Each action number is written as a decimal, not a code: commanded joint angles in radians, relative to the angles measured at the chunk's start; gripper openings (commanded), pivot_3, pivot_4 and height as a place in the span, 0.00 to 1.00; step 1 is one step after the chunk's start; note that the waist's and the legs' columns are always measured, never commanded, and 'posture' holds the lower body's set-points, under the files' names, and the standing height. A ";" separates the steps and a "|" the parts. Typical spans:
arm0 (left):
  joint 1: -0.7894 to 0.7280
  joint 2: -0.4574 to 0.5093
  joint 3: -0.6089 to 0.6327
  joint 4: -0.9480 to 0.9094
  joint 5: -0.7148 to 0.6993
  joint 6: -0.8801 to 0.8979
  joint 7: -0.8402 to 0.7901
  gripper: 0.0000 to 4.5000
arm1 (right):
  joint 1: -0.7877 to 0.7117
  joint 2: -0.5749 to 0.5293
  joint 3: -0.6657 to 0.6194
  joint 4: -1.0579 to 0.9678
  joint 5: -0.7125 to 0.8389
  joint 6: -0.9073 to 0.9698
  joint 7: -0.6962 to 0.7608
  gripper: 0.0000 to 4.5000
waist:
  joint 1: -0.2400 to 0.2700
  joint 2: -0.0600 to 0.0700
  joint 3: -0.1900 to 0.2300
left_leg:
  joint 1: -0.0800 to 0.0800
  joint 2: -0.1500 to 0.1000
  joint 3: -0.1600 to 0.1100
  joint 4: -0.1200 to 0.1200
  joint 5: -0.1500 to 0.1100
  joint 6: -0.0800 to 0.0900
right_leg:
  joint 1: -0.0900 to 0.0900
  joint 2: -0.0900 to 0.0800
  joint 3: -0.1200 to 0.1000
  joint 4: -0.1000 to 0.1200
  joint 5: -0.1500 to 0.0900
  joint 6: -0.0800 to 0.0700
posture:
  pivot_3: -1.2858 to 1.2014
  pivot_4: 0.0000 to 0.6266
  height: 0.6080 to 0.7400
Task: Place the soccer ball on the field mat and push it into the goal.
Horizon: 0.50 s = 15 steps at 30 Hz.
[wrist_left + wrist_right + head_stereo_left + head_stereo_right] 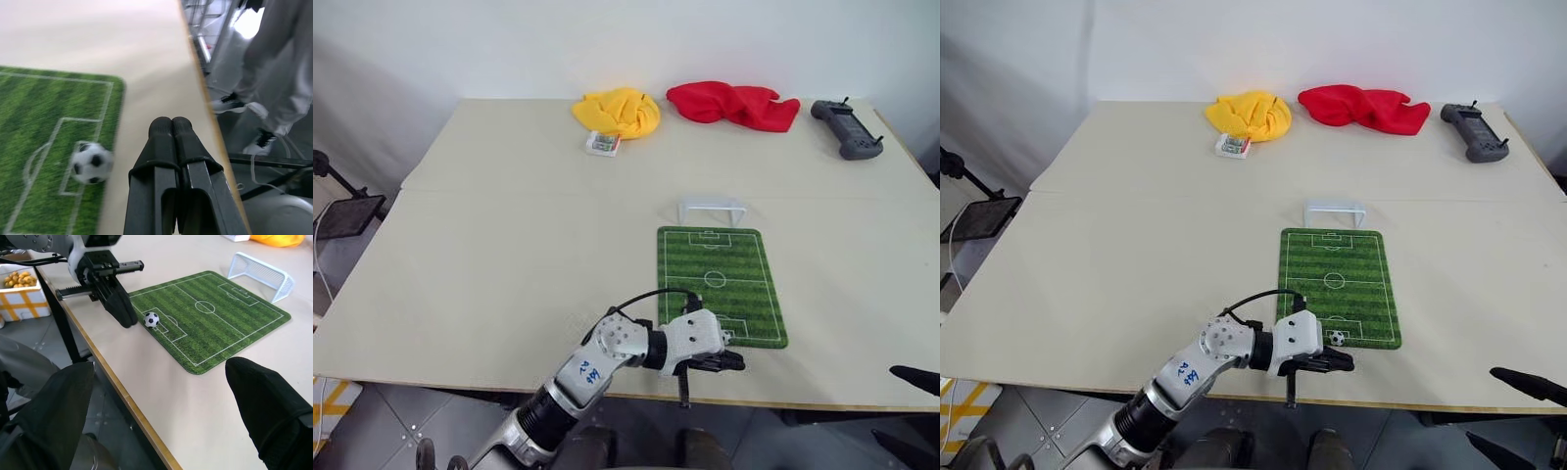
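1. Our left hand (123, 316) hangs over the near edge of the bench (509, 255), just beside the near end of the field mat (720, 264). Its two black fingers (164, 147) are pressed together with nothing between them.
2. The soccer ball (151, 319) sits on the field mat, at the near penalty box lines, just beside our left hand's fingertips. We cannot tell whether they touch it.
3. The goal (712, 210) stands on the bench at the far end of the mat, well apart from the ball.
4. Our right hand (161, 396) is held off the near right side of the bench, its fingers spread wide and empty.
5. At the far edge of the bench lie a yellow cloth (619, 111), a red cloth (734, 104), a small white box (602, 144) and a grey controller (847, 128).
6. In the left wrist view, a person's legs (274, 73) stand on the floor past the bench edge.
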 commanded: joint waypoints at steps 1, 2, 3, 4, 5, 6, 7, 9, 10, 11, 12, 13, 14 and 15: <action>-0.022 -0.008 0.003 0.017 0.017 -0.012 0.015 0.00 | 0.013 0.014 -0.005 -0.009 0.013 -0.021 0.050 1.00 | 0.000 0.000 0.000 | 0.000 0.000 0.000 0.000 0.000 0.000 | 0.000 0.000 0.000 0.000 0.000 0.000 | 0.52 0.24 1.00; -0.027 -0.008 0.003 0.030 0.023 -0.019 0.019 0.00 | 0.012 0.017 -0.003 -0.005 0.012 -0.024 0.050 1.00 | 0.000 0.000 0.000 | 0.000 0.000 0.001 0.000 0.000 0.000 | 0.000 0.000 0.000 0.000 0.000 0.000 | 0.52 0.24 1.00; -0.036 -0.012 0.004 0.048 0.028 -0.026 0.023 0.00 | 0.009 0.019 -0.002 -0.001 0.011 -0.027 0.051 1.00 | 0.000 0.000 0.000 | 0.000 0.000 0.001 0.000 0.000 0.000 | 0.000 0.000 0.001 0.000 0.000 0.000 | 0.52 0.24 1.00; -0.041 -0.016 0.004 0.061 0.031 -0.032 0.026 0.00 | 0.008 0.020 -0.002 0.001 0.011 -0.029 0.052 1.00 | 0.000 0.000 0.000 | 0.000 0.000 0.002 0.001 0.000 0.000 | 0.000 0.000 0.001 0.000 0.000 0.000 | 0.52 0.24 1.00; -0.047 -0.021 0.004 0.077 0.035 -0.043 0.032 0.00 | 0.005 0.022 0.000 0.004 0.010 -0.033 0.051 1.00 | 0.000 0.000 0.000 | 0.000 0.000 0.002 0.001 0.000 0.000 | 0.000 0.000 0.001 0.000 0.000 0.000 | 0.52 0.24 1.00; -0.054 -0.032 0.008 0.097 0.039 -0.055 0.045 0.00 | 0.002 0.025 0.003 0.007 0.009 -0.037 0.050 1.00 | 0.000 0.000 0.000 | 0.000 0.000 0.002 0.001 0.000 0.001 | 0.000 0.000 0.002 0.000 0.000 0.001 | 0.52 0.24 1.00; -0.065 -0.048 0.015 0.119 0.042 -0.068 0.062 0.00 | 0.000 0.028 0.005 0.008 0.009 -0.041 0.047 1.00 | 0.000 0.000 0.000 | 0.001 0.000 0.003 0.001 -0.001 0.001 | 0.000 0.000 0.002 0.000 0.000 0.001 | 0.52 0.24 1.00; -0.090 -0.104 0.054 0.166 0.038 -0.079 0.123 0.00 | -0.005 0.038 0.009 0.004 0.011 -0.045 0.035 1.00 | 0.004 0.000 0.000 | 0.000 0.000 0.003 0.001 -0.001 0.002 | 0.000 0.000 0.002 0.000 0.001 0.001 | 0.52 0.24 1.00; -0.104 -0.130 0.076 0.194 0.052 -0.097 0.173 0.00 | -0.009 0.047 0.013 -0.002 0.010 -0.046 0.023 1.00 | 0.006 0.000 0.000 | 0.000 0.000 0.003 0.001 -0.001 0.002 | 0.000 0.000 0.003 -0.001 0.001 0.002 | 0.52 0.24 1.00; -0.119 -0.148 0.096 0.221 0.067 -0.110 0.216 0.00 | -0.014 0.059 0.016 -0.012 0.012 -0.043 0.003 1.00 | 0.009 -0.001 0.000 | 0.000 0.000 0.003 0.001 -0.001 0.002 | 0.000 0.000 0.003 -0.001 0.001 0.002 | 0.52 0.24 1.00; -0.136 -0.162 0.113 0.252 0.088 -0.138 0.261 0.00 | -0.020 0.075 0.022 -0.025 0.014 -0.038 -0.023 1.00 | 0.011 -0.001 0.001 | 0.000 0.000 0.003 0.001 -0.001 0.002 | 0.000 0.000 0.003 -0.001 0.001 0.002 | 0.52 0.24 1.00; -0.151 -0.177 0.137 0.283 0.109 -0.172 0.320 0.00 | -0.028 0.092 0.029 -0.037 0.013 -0.039 -0.048 1.00 | 0.013 -0.001 0.001 | 0.000 0.000 0.004 0.001 -0.001 0.002 | 0.000 0.000 0.003 -0.001 0.001 0.002 | 0.52 0.24 1.00; -0.168 -0.184 0.154 0.308 0.118 -0.202 0.349 0.00 | -0.040 0.113 0.034 -0.052 0.014 -0.035 -0.089 1.00 | 0.012 -0.001 0.001 | 0.000 0.000 0.004 0.001 -0.001 0.002 | 0.000 0.000 0.003 -0.001 0.001 0.002 | 0.52 0.24 1.00; -0.180 -0.189 0.165 0.329 0.127 -0.232 0.368 0.00 | -0.052 0.130 0.038 -0.065 0.016 -0.030 -0.124 1.00 | 0.011 -0.001 0.000 | 0.000 0.000 0.005 0.001 -0.001 0.002 | -0.001 0.000 0.004 -0.001 0.001 0.002 | 0.52 0.24 1.00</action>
